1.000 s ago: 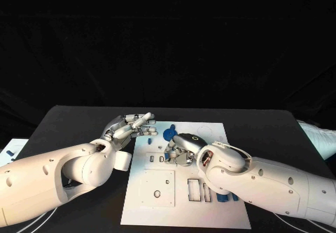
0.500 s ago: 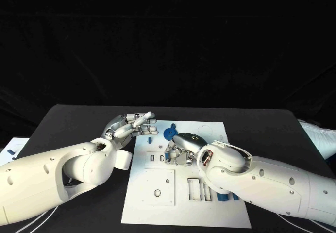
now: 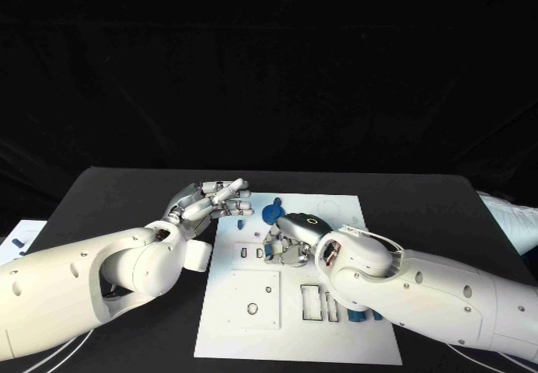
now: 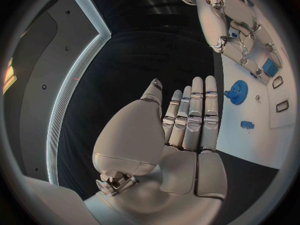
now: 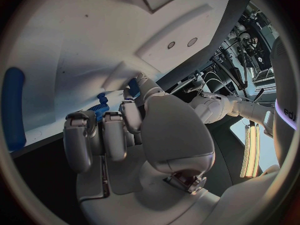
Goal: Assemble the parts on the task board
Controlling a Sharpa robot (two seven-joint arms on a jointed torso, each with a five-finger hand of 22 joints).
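While the white rectangular task board [image 3: 294, 326] lies mid-desk, a round blue toothed gear part [image 3: 273, 211] sits at its 12 o'clock end. The right robot hand [image 3: 283, 247] curls above the board; its grasp cannot be told. At 10 o'clock, the left robot hand [image 3: 213, 200] hovers empty, fingers extended.

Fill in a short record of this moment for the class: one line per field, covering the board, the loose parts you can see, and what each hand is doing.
Board: white task board, flat on the black table
Gear: blue, on the board's far end
Small part: blue, beside the gear
Left hand: over the board's left edge, fingers straight and together, holding nothing
Right hand: fingers curled above the board near a blue part; whether it grips the part is unclear
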